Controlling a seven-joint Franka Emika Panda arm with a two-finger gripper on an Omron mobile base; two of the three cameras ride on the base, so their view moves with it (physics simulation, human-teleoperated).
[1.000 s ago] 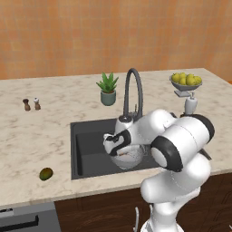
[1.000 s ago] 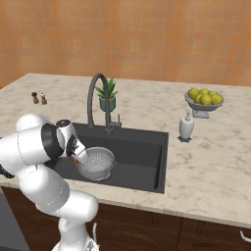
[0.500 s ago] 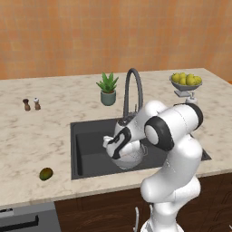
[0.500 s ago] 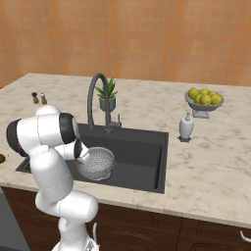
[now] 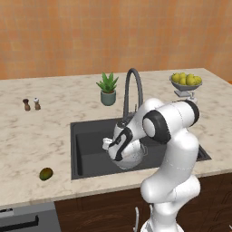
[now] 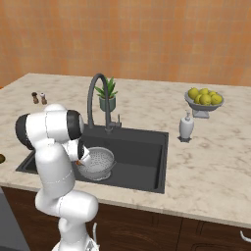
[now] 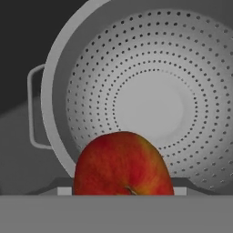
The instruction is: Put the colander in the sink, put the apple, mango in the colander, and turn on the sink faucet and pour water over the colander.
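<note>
Gripping the apple (image 7: 123, 164) across its widest part, the pincer (image 7: 124, 189) hangs over the colander (image 7: 150, 102); the smooth, firm, light fruit could slip.

Colander (image 6: 98, 163) resting in the sink (image 6: 142, 152), near its middle, just beside the white arm (image 6: 51, 147). Faucet (image 6: 95, 98) arching at 12 o'clock of the colander, potted plant (image 6: 108, 95) behind. Soap dispenser (image 6: 186, 126) and fruit bowl (image 6: 203, 100) on the bench (image 6: 211, 166) toward 2 o'clock.
</note>
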